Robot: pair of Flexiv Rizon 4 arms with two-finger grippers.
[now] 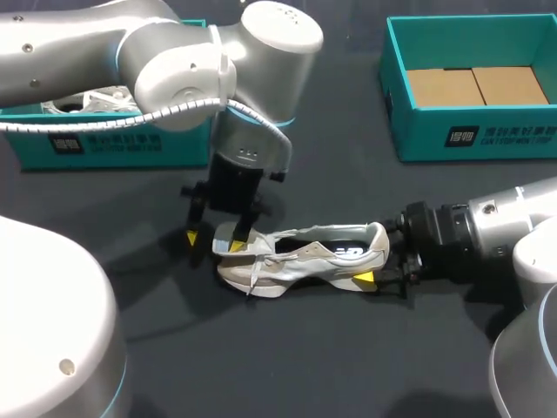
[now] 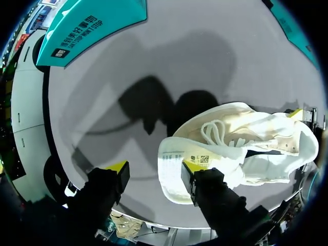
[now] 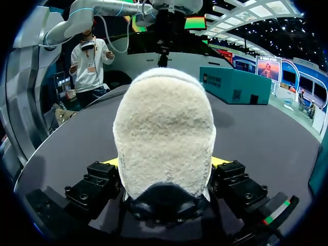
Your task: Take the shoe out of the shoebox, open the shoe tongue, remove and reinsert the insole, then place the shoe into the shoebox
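A cream sneaker [image 1: 300,257] lies on the dark table, toe toward my left arm and heel toward my right. Above the toe end, my left gripper [image 1: 213,241] stands open. In the left wrist view one yellow fingertip [image 2: 188,166] touches the edge of the pulled-out tongue [image 2: 174,164], whose labelled underside faces up. The other tip [image 2: 120,168] is over bare table, and the tongue's edge reaches between them [image 2: 154,168]. My right gripper [image 1: 376,257] is at the heel. In the right wrist view the fuzzy heel [image 3: 164,133] fills the space between both fingers, which press its two sides.
A teal shoebox [image 1: 470,139] with brown cardboard inside stands at the back right. A second teal box [image 1: 104,144] at the back left is partly hidden by my left arm.
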